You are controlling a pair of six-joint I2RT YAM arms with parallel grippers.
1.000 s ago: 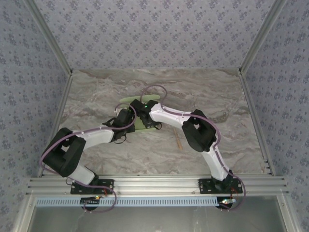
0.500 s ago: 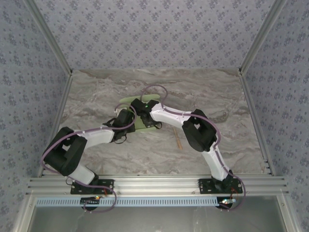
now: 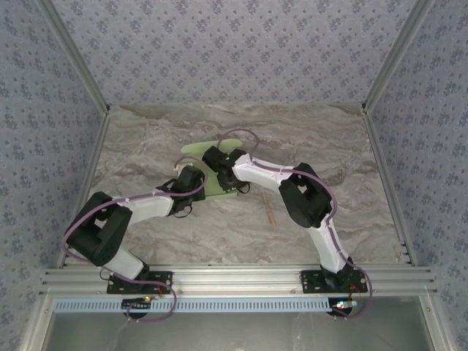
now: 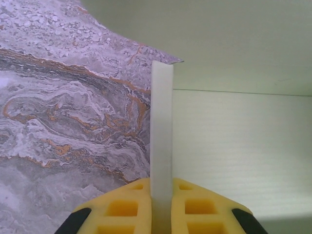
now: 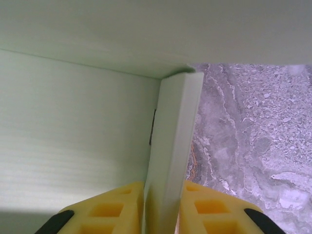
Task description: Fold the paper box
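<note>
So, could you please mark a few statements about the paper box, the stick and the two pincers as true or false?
1. The left pincer is closed on an upright flap of the paper box. True.
2. The box rests on a plain white table. False: the table is marbled grey with brownish veins.
3. A flap of the box stands between the fingers of the right pincer. True.
4. The wooden stick lies on top of the box. False: it lies on the table, apart from the box, beside the right arm.
</note>
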